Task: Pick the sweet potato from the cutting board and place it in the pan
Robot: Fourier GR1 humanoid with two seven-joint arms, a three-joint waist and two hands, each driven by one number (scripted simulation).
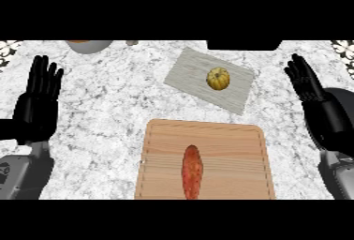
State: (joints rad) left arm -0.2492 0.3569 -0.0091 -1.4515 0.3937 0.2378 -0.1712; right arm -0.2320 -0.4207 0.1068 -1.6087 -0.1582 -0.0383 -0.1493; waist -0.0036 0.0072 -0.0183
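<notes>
A long reddish-orange sweet potato (191, 172) lies lengthwise in the middle of a light wooden cutting board (235, 140) at the near centre of the counter. My left hand (36, 101) stands open at the left edge, fingers up, well apart from the board. At the right edge my right hand (307, 86) is open too, fingers up, holding nothing. A black object (243, 44), cut off by the top edge at upper right, may be the pan; I cannot tell.
A pale grey mat (200, 70) lies tilted behind the board with a small yellow squash-like item (218, 78) on it. A grey bowl (90, 45) shows at the top left, partly cut off. The counter (110, 103) is white speckled marble.
</notes>
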